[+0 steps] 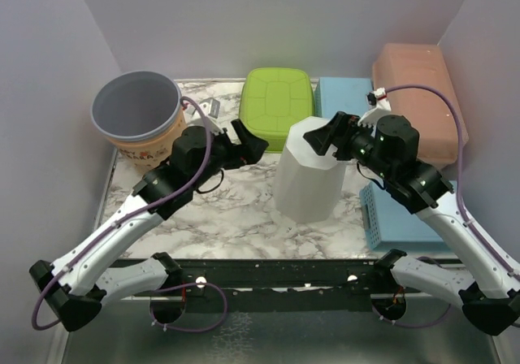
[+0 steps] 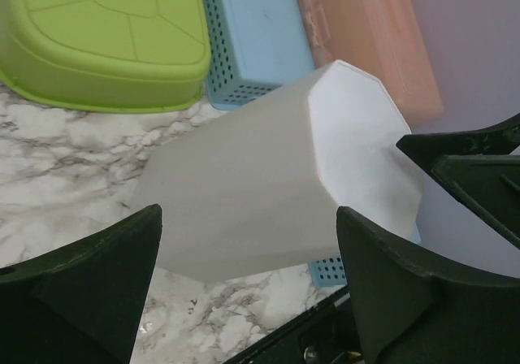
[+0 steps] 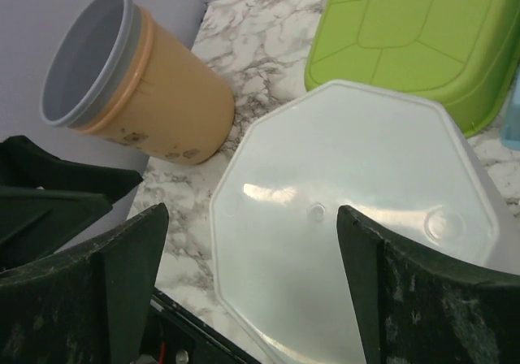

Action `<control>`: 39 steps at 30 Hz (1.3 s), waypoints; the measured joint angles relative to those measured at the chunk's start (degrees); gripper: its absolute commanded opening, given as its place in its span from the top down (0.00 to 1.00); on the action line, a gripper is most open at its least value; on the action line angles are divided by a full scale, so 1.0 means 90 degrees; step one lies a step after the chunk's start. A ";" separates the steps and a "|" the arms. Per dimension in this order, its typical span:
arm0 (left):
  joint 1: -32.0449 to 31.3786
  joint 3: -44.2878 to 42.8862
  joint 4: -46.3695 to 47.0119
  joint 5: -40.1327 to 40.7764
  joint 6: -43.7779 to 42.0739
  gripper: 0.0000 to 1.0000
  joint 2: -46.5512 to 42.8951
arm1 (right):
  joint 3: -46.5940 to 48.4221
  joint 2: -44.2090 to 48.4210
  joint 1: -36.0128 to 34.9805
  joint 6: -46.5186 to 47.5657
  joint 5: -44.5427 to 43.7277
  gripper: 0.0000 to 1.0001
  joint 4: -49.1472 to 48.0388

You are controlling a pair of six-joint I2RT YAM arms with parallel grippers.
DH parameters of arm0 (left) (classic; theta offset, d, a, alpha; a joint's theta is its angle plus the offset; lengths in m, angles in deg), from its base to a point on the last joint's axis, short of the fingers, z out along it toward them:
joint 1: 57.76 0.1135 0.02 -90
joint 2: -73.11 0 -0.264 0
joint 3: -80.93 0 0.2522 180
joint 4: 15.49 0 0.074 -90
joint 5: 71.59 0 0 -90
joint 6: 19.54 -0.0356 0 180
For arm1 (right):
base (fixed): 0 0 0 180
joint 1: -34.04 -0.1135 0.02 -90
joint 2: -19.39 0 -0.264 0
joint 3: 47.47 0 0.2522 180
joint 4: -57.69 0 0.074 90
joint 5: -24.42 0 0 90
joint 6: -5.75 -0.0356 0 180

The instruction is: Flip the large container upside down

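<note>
On the marble worktop's centre the large container [image 1: 307, 181] stands base-up, apparently flipped; left gripper [image 1: 250, 143] and right gripper [image 1: 327, 138] gape empty, needing only to retreat.

Lab test booth, plain walls [image 1: 268, 23] (marbled tabletop [image 1: 236, 210])
</note>
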 measured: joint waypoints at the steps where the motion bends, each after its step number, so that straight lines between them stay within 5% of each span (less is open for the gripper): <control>1: 0.0024 -0.0007 -0.0155 0.0187 -0.0049 0.11 -0.0204 | 0.0119 -0.0107 0.0002 0.0146 0.0143 0.13 0.0039; 7: 0.0063 -0.0058 -0.0806 0.0865 -0.0257 0.11 -0.0712 | 0.0872 -0.0639 -0.0010 0.0833 0.0517 0.11 0.0369; 15: 0.0063 -0.0058 -0.1399 0.1132 -0.0418 0.10 -0.0709 | 0.1001 -0.0010 -0.0022 0.1112 -0.2351 0.04 0.1710; 18: 0.0063 -0.0063 -0.1540 0.1197 -0.0469 0.10 -0.0801 | 0.0903 0.0192 -0.0005 0.0867 -0.2637 0.04 0.2171; 25: 0.0063 -0.0597 -0.2120 0.1766 -0.0925 0.09 -0.0797 | -0.0641 0.0588 0.0007 -0.0226 -0.0704 0.09 0.1258; 35: 0.0170 -0.2846 -0.3529 0.3844 -0.2013 0.01 -0.0041 | 0.0039 -0.1982 -0.0095 -0.1022 0.1336 0.09 -0.0937; 39: 0.0816 -0.3606 -0.3815 0.4167 -0.2555 0.01 0.0549 | 0.0551 -0.2888 -0.0126 -0.1069 0.1897 0.09 -0.1447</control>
